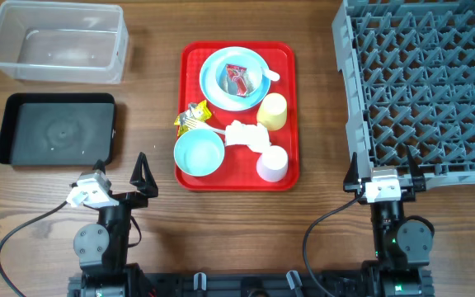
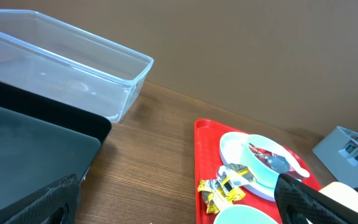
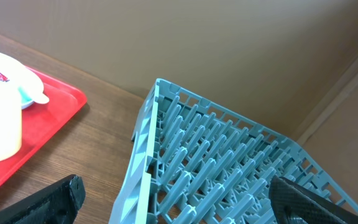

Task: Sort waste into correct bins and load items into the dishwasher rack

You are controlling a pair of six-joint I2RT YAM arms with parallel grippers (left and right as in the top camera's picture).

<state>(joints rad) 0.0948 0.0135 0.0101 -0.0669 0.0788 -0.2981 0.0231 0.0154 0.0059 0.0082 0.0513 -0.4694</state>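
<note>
plate: one plate (image 1: 213, 89), far end of the red tray (image 1: 191, 64) mid-desk
bowls: two, one bowl (image 1: 199, 154) at the tray's near-left corner, other bowl (image 1: 252, 82) on the plate
cups: yellow cup (image 1: 273, 110), white cup (image 1: 272, 164)
waste: red-and-white wrapper (image 1: 237, 77), yellow wrapper (image 1: 190, 118), napkin (image 1: 246, 134)
bins: clear tub (image 1: 119, 49) at the desk's far-left corner, black tray (image 1: 11, 124) beside it
rack: one dishwasher rack (image 1: 419, 82), far-right corner
my arms: left gripper (image 1: 120, 175) and right gripper (image 1: 382, 170) both spread wide, empty, parked at the near edge

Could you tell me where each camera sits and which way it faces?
Overhead: above the table, looking straight down; left gripper, right gripper at bottom.
Left wrist: low, facing clear tub, black tray, red tray; own fingers in bottom corners.
Right wrist: low, facing dishwasher rack; own fingers in bottom corners.
Shared: red tray in all three.
</note>
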